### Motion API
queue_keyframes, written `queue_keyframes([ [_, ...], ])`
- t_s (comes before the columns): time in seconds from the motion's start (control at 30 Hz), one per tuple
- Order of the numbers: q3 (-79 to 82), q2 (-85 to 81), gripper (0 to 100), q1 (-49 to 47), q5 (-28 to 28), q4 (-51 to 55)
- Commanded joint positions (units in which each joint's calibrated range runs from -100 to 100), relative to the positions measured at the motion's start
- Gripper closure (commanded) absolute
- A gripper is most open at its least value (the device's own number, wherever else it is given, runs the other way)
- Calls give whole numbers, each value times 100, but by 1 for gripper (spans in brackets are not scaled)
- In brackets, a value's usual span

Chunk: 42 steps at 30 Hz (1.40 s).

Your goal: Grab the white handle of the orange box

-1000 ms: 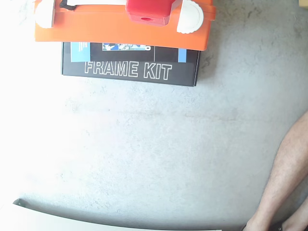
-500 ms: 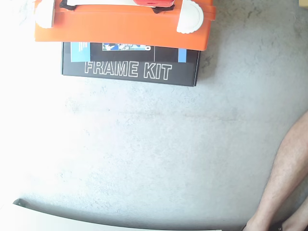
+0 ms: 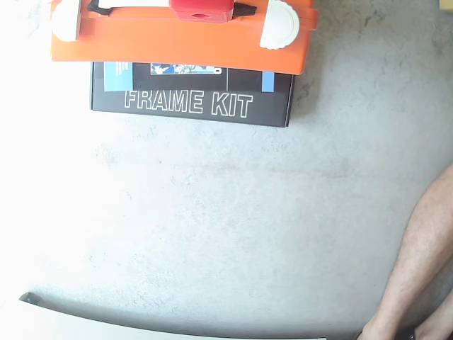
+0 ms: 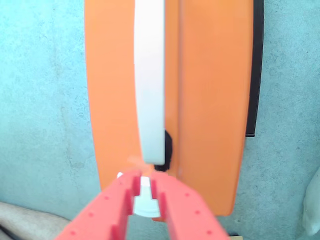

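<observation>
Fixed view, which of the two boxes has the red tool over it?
The orange box, lying on top; the tool sits over its handle. The black FRAME KIT box lies underneath.

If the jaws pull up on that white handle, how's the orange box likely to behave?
The white handle looks like a rigid, smooth plastic bar, so it probably won't flex but may slip. The orange box rests on the black FRAME KIT box and overhangs it, so it could slide or tip. The gripper sits near one handle end; an off-centre lift would likely tilt the box.
</observation>
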Motion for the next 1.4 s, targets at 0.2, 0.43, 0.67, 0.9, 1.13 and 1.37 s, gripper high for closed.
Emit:
queue_keyframes([
  [0.2, 308, -71, 99, -421, 94, 74],
  [0.43, 317, -71, 99, -662, 99, 74],
  [0.67, 326, -71, 98, -793, 99, 83],
  [0.9, 290, -71, 92, -848, 47, 125],
  [1.13, 113, -71, 82, -848, 68, 649],
  [1.37, 7, -71, 81, -848, 99, 920],
])
